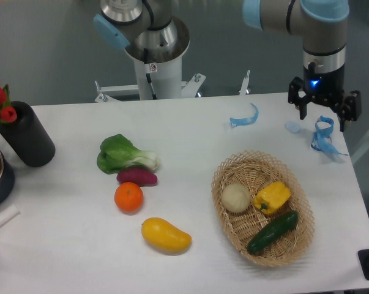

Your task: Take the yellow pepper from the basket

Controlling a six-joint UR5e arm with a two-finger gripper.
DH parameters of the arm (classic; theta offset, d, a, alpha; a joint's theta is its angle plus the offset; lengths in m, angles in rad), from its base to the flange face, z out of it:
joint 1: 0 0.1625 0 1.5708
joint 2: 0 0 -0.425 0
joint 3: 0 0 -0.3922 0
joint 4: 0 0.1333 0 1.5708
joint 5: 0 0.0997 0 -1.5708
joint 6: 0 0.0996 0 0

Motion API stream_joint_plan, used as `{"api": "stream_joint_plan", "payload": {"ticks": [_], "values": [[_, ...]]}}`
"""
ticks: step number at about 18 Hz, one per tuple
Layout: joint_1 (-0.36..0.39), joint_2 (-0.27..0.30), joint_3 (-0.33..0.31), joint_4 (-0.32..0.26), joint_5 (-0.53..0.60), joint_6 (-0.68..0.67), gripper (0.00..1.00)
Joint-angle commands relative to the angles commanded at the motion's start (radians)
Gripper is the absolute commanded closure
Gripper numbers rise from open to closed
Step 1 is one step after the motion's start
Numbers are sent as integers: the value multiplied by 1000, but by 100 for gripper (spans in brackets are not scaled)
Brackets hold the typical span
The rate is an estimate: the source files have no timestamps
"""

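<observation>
Gripper [324, 112] hangs at upper right, fingers apart, holding nothing, with open table [190, 141] below. Glossy, lobed yellow pepper [272, 196] lies in the woven wicker basket [224, 177], lower right, between a pale round vegetable [235, 198] and a cucumber [273, 231].

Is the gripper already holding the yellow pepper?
No. The yellow pepper lies in the basket beside a cucumber, while the gripper hangs apart above the table's far corner.
</observation>
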Motion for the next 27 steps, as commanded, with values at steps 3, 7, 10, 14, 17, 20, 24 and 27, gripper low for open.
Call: {"api": "stream_joint_plan", "payload": {"ticks": [3, 7, 10, 14, 17, 20, 24, 27], "values": [[0, 0, 2, 2, 0, 2, 0], [0, 0, -5, 2, 0, -3, 0], [0, -2, -21, 5, 0, -63, 0], [-5, -8, -21, 11, -3, -144, 0], [-28, -20, -32, 9, -38, -227, 0], [-67, -52, -35, 11, -55, -388, 0], [-95, -133, -22, 21, -77, -454, 0], [-97, -179, -5, 32, -87, -358, 0]]}}
